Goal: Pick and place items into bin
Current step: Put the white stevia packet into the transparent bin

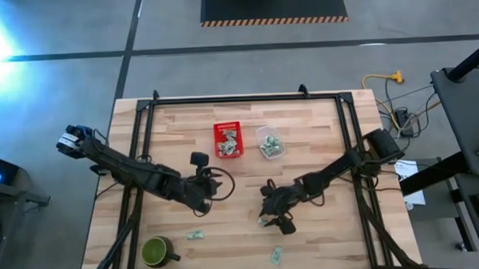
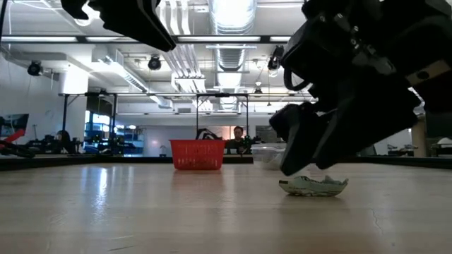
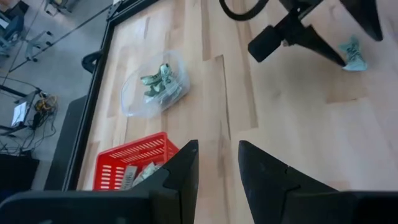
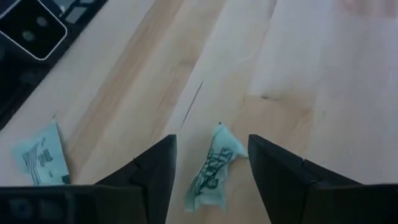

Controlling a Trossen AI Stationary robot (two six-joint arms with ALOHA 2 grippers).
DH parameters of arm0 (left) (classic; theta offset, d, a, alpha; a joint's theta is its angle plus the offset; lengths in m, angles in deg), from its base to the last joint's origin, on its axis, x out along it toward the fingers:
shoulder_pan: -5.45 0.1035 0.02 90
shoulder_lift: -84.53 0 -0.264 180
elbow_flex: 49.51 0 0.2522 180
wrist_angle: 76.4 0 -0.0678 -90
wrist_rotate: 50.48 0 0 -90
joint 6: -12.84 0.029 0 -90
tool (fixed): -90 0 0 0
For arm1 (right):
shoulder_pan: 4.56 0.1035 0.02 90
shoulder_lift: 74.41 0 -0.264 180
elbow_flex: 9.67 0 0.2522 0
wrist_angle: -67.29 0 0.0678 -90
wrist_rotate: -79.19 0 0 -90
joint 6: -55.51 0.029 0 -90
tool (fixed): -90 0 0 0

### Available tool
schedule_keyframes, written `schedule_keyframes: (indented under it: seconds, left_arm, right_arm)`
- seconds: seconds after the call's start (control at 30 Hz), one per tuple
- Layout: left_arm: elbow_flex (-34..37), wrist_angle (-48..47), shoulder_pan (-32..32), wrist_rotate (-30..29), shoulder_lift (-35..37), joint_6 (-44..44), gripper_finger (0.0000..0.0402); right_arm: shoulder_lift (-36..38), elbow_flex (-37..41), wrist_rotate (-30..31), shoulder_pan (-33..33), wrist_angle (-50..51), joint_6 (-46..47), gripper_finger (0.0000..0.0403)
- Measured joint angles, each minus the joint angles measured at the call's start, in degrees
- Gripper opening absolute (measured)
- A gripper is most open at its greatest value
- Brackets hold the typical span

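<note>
My right gripper (image 4: pixel 211 168) is open and low over the table's near middle (image 1: pixel 271 216). One pale green-and-white wrapper (image 4: pixel 213 167) lies crumpled on the wood between its two fingers, apart from both; the low view shows this wrapper (image 2: pixel 314 185) just below the fingers. More wrappers lie loose on the table: one (image 1: pixel 196 233) left of it, one (image 1: pixel 276 255) near the front edge. The red basket (image 1: pixel 228 140) stands at the far middle with pieces in it. My left gripper (image 3: pixel 217 165) is open, raised above the table left of centre (image 1: pixel 203 203), and touches nothing.
A clear tub (image 1: pixel 269 143) with several wrappers stands right of the red basket. A green mug (image 1: pixel 156 251) sits at the near left corner. A black frame (image 1: pixel 222 101) runs along the table's far and side edges. Bare wood lies between the two grippers.
</note>
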Motion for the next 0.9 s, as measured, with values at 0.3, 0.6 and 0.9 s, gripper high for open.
schedule_keyframes:
  seconds: [0.3, 0.6, 0.9]
  left_arm:
    - [0.0, -0.3, -1.8, 0.0, 0.0, -1.5, 0.0096]
    - [0.0, -0.5, -2.1, 0.0, 0.0, -2.5, 0.0096]
    - [0.0, -0.5, -2.1, 0.0, 0.0, -2.6, 0.0096]
  right_arm:
    - [-0.5, -0.2, 1.2, 0.1, 0.1, 0.8, 0.0192]
    - [-0.6, -0.2, 4.9, 0.7, 1.1, 0.9, 0.0191]
    - [-0.6, -0.2, 7.5, 2.7, 1.6, 1.3, 0.0186]
